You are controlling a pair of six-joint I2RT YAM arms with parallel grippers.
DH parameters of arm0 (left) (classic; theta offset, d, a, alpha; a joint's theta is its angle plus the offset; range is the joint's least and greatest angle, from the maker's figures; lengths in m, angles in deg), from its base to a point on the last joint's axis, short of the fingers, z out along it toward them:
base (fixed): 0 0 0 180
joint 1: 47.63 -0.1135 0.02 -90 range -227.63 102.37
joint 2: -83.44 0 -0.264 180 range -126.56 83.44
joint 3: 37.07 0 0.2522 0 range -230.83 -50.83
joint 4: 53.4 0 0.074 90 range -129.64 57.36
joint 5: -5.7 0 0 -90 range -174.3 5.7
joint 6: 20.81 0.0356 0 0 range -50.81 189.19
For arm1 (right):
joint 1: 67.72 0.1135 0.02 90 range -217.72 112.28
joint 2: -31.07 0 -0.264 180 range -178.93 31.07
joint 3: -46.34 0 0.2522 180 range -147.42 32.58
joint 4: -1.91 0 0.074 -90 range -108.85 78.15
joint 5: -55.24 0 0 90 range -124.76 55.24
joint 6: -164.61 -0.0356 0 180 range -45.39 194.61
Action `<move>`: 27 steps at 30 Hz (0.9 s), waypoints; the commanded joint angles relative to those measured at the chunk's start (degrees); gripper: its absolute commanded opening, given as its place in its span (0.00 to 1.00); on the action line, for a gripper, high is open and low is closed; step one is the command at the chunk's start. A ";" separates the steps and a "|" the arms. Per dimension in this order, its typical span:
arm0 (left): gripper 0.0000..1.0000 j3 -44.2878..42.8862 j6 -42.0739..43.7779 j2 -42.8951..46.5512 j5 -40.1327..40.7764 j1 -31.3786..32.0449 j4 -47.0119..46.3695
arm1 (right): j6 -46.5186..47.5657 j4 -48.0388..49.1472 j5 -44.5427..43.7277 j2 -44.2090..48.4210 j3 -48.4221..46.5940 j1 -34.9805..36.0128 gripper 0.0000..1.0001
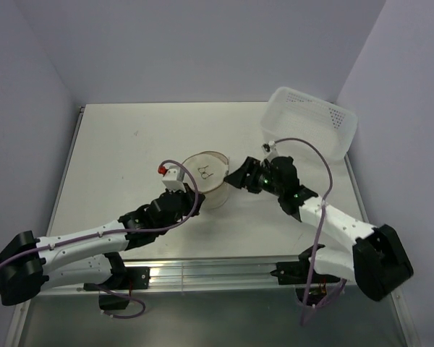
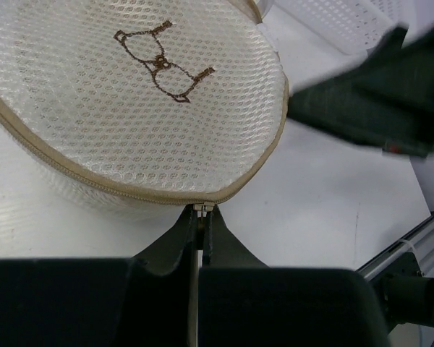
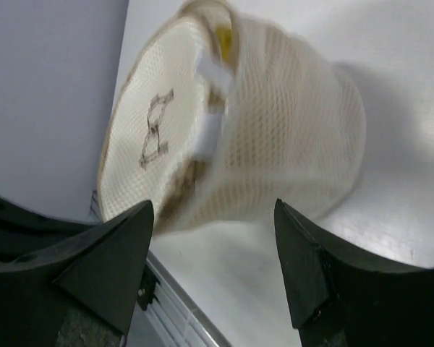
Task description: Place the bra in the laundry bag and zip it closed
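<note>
The laundry bag [image 1: 206, 176] is a round cream mesh pouch in the middle of the table, with a brown bra outline stitched on its lid [image 2: 130, 94]. Its zip runs shut along the near rim. My left gripper [image 1: 182, 184] is shut on the small metal zip pull [image 2: 202, 209] at the bag's near edge. My right gripper [image 1: 239, 178] is open and empty just right of the bag, not touching it. In the right wrist view the bag [image 3: 275, 123] lies beyond the spread fingertips [image 3: 139, 217]. The bra is hidden; only a small yellow patch [image 3: 223, 37] shows at the seam.
A white perforated plastic basket [image 1: 312, 123] stands at the back right, behind the right arm. A metal rail [image 1: 217, 271] runs along the near table edge. Walls close in the left, back and right sides.
</note>
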 commanded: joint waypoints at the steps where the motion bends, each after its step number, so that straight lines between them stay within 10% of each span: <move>1: 0.00 -2.67 -1.15 -1.05 -2.90 0.20 -7.63 | -3.66 2.82 -5.78 9.57 9.08 3.87 0.75; 17: 0.00 -3.55 0.26 -6.58 -3.96 1.08 -11.32 | -11.31 13.80 -10.20 7.58 8.59 12.41 0.59; 27: 0.00 -2.15 0.96 -6.94 -2.82 1.43 -10.62 | -10.97 12.58 -12.57 7.13 7.62 12.41 0.17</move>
